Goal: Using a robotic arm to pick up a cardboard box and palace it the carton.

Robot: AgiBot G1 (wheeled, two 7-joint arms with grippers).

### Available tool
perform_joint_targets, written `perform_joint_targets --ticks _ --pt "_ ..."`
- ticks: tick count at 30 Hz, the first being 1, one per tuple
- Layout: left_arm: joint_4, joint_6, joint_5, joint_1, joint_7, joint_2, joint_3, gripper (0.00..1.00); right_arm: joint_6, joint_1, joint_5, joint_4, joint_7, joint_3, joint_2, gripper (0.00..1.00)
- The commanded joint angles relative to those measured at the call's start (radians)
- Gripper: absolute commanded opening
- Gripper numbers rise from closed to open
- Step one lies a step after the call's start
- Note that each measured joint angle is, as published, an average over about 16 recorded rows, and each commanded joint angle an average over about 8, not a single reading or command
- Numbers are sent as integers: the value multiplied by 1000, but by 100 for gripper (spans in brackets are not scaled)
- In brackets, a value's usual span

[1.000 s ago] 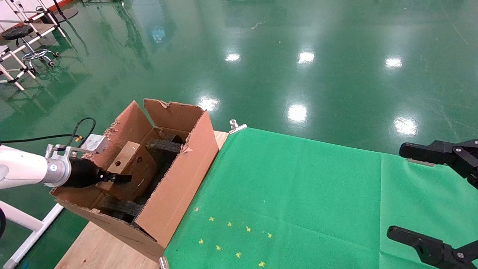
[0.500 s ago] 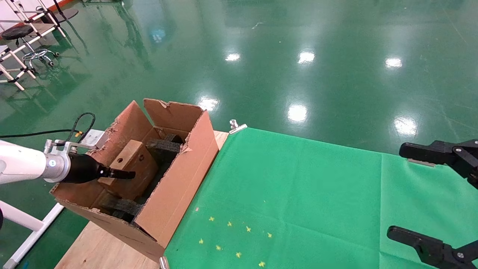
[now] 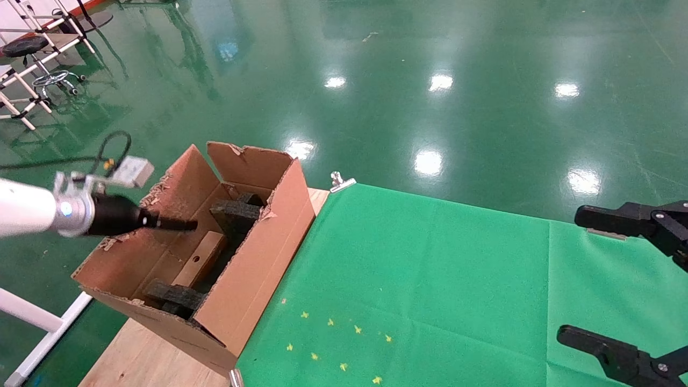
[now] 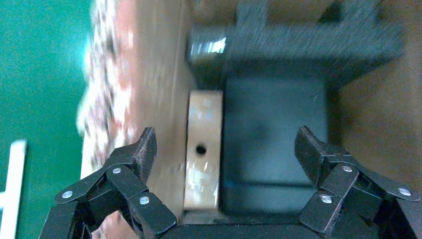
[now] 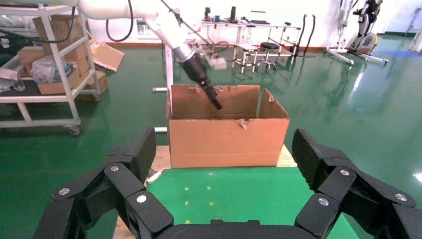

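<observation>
The large brown carton (image 3: 258, 263) stands with flaps up at the table's left end; it also shows in the right wrist view (image 5: 224, 142). The small cardboard box (image 3: 199, 259) with a round hole lies low inside it, against the left wall, between black foam blocks (image 3: 236, 212). In the left wrist view the box (image 4: 202, 149) lies below the jaws, apart from them. My left gripper (image 3: 185, 224) on the white arm hovers over the carton's left side, open and empty (image 4: 224, 144). My right gripper (image 3: 578, 274) is open and empty at the right edge (image 5: 224, 149).
A green cloth (image 3: 430, 279) with small yellow marks (image 3: 338, 344) covers the table right of the carton. A metal clip (image 3: 341, 181) holds its far corner. Bare wood (image 3: 145, 360) shows under the carton. Green floor lies beyond.
The left gripper held the box tilted inside the carton; it has let go and risen. The box now lies lower, along the carton's left wall. The right arm has not moved.
</observation>
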Motion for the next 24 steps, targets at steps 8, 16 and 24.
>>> perform_joint_targets --ticks 8,16,24 --pt "-134 191 -119 -60 -23 -48 -68 100 0 0 0 0 0 0 0 100" --pt "-232 417 -308 -19 -71 -62 -157 100 0 0 0 0 0 0 0 100" --pt "-263 549 -443 30 -136 -47 -213 100 0 0 0 0 0 0 0 100"
